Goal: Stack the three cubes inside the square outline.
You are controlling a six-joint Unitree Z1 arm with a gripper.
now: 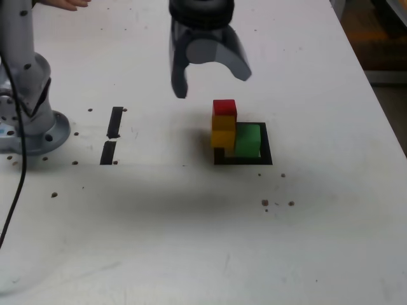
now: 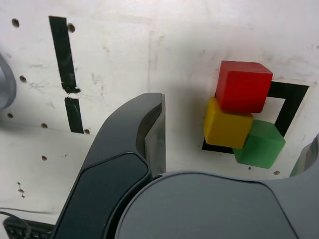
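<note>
Three cubes (image 1: 224,124) in square outline (image 1: 268,150), not stacked.

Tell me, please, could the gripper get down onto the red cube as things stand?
Probably yes: the gripper hangs open above the table, and the red cube stands beside the yellow cube with nothing over it.

three cubes side by side, inside the outline (image 1: 267,152).

An exterior camera looks down from across the white table (image 1: 191,241), taking in the arm's base and the dark grey end effector (image 1: 210,73). The wrist camera looks steeply down, close past that end effector (image 2: 234,149). Both views share the black tape square outline (image 1: 267,152) (image 2: 291,99).
</note>
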